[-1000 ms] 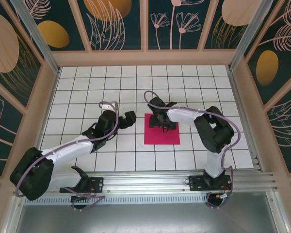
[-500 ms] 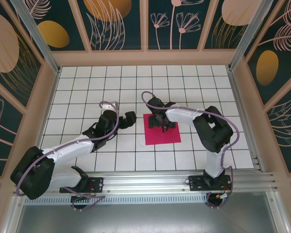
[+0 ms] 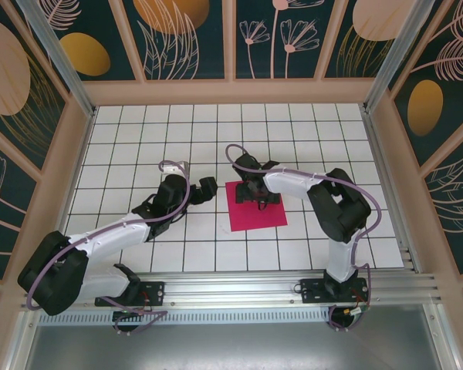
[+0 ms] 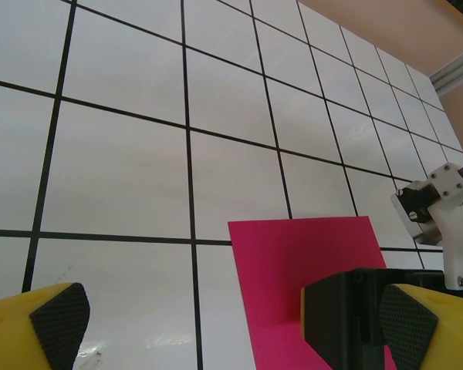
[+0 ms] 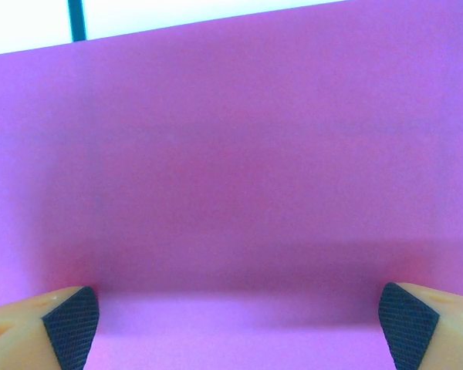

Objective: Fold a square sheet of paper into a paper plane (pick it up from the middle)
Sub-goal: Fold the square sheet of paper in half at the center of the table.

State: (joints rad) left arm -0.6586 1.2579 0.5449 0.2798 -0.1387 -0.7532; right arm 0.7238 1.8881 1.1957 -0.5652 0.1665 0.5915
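The square sheet of paper (image 3: 259, 213) is magenta-pink and lies flat on the white grid table (image 3: 216, 131), slightly askew to the tile lines, with no crease showing. My right gripper (image 3: 256, 193) is down over the sheet's far half, open wide. In the right wrist view its fingertips (image 5: 69, 324) straddle the paper (image 5: 239, 154) with nothing between them. My left gripper (image 3: 206, 187) hovers just left of the sheet, open. In the left wrist view the sheet's (image 4: 293, 262) far left corner lies between my left gripper's (image 4: 231, 320) pads, and the right gripper's black finger (image 4: 339, 316) stands on the sheet.
Wooden walls with dark floral panels (image 3: 231, 46) enclose the table on three sides. An aluminium rail (image 3: 278, 281) runs along the near edge by the arm bases. Bare white tiles lie beyond and to both sides of the sheet.
The right gripper has shifted slightly left on the sheet and its jaws have widened a little. The sheet has turned a few degrees. The left arm has stayed put.
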